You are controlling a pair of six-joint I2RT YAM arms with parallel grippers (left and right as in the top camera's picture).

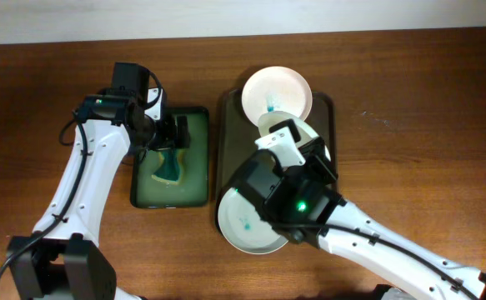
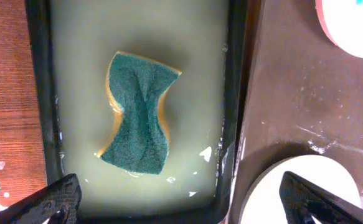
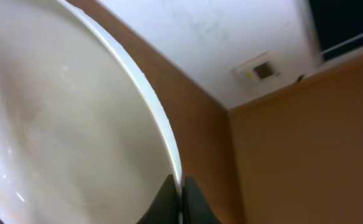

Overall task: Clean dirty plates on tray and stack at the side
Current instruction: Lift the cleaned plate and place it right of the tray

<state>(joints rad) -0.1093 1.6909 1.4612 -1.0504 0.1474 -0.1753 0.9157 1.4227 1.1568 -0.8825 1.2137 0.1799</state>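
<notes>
So, right gripper (image 3: 180,190): clamped on plate (image 3: 63,124) rim; we needed it held while it moved.
Left gripper (image 2: 181,196): spread wide over sponge (image 2: 137,112), frame centre; we needed a centred descent.

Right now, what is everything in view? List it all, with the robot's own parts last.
plates: three, white; one at the tray's far end and one at its near end, both teal-smeared; the middle plate is held over the tray
tray: one, dark brown-grey, table centre
green tray: one, dark green, left of the tray, holding the sponge
sponge: one, teal on yellow, in the green tray
table: one, brown wood
left arm: white, jaws open above the sponge
right arm: white and black, jaws shut on the middle plate's rim
</notes>
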